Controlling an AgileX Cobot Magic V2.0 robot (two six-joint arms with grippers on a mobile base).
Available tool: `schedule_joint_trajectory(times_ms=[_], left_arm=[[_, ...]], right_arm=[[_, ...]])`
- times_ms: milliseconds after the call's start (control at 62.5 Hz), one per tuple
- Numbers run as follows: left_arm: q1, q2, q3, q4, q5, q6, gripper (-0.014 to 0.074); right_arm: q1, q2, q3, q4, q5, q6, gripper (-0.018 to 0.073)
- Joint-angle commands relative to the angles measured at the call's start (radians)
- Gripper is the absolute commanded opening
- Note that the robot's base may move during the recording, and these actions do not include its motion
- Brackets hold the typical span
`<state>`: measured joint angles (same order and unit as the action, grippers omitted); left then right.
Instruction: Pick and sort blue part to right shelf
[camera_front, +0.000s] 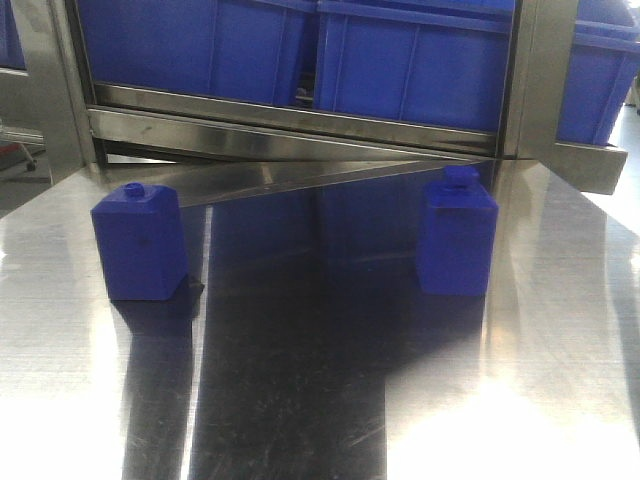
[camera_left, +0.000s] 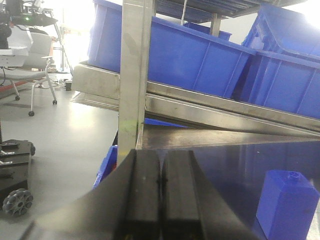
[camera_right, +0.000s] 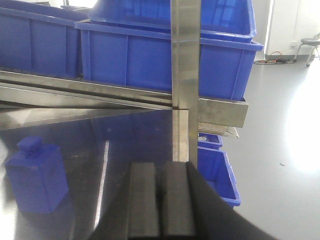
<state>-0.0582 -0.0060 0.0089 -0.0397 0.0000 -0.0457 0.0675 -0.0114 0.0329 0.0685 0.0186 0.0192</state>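
Pressing together, empty: left fingers (camera_left: 142, 195), right fingers (camera_right: 145, 200), bases cut off; left blue part (camera_front: 140, 245) upright on table (camera_front: 560, 330).

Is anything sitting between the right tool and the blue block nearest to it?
Nothing visible. The shut right tool has only bare steel table between it and the blue block, off to its left. The shelf post stands straight ahead, off that line.

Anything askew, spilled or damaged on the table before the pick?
Nothing stands out. The left blue part and the right blue part stand upright, apart, on the steel table; blue bins sit on the shelf behind. No spill or damage visible. The left gripper and right gripper are shut, empty.
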Motion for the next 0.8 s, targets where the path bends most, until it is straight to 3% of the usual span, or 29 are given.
schedule_joint_trajectory(times_ms=[0, 784], left_arm=[[0.000, -0.021, 0.022, -0.009, -0.091, 0.000, 0.0123], [0.000, -0.021, 0.022, -0.009, -0.091, 0.000, 0.0123]], right_arm=[[-0.004, -0.020, -0.024, -0.009, -0.091, -0.002, 0.0055], [-0.004, -0.020, -0.024, -0.009, -0.121, -0.002, 0.0055]])
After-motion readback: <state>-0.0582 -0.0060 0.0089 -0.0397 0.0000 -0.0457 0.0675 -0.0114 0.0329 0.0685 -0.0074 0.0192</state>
